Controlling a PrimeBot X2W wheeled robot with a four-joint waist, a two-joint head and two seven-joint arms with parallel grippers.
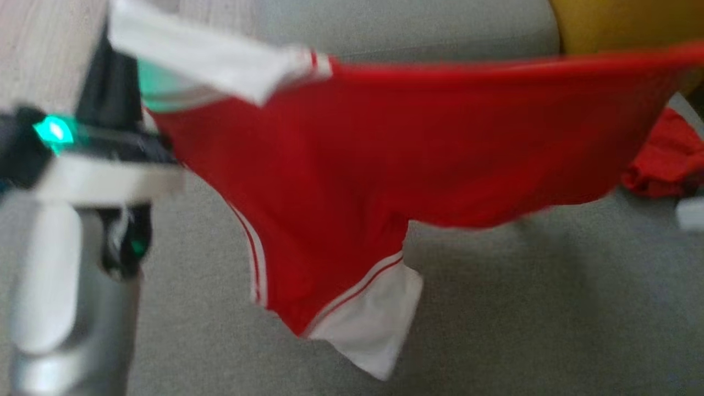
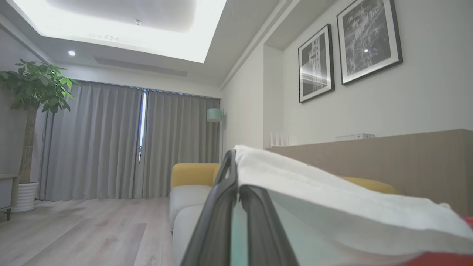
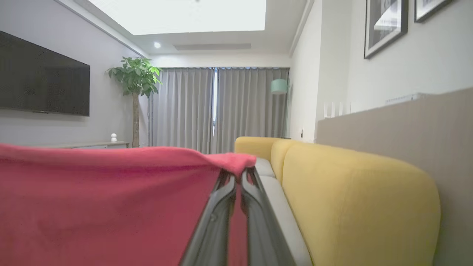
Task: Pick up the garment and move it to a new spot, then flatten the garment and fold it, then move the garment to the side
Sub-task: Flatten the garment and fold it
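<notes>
Red garment stretched above sofa; left jaws, raised, clamp white cuff, right jaws clamp red edge.

The left claw has its two dark fingers pressed together on the white edge of the garment. Its pale forearm rises at the lower left of the head view, with a green light on the wrist. The right claw pinches the red edge the same way.

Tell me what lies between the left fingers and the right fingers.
The red garment spans it, pinched by left fingers and right fingers; head view shows this.
</notes>
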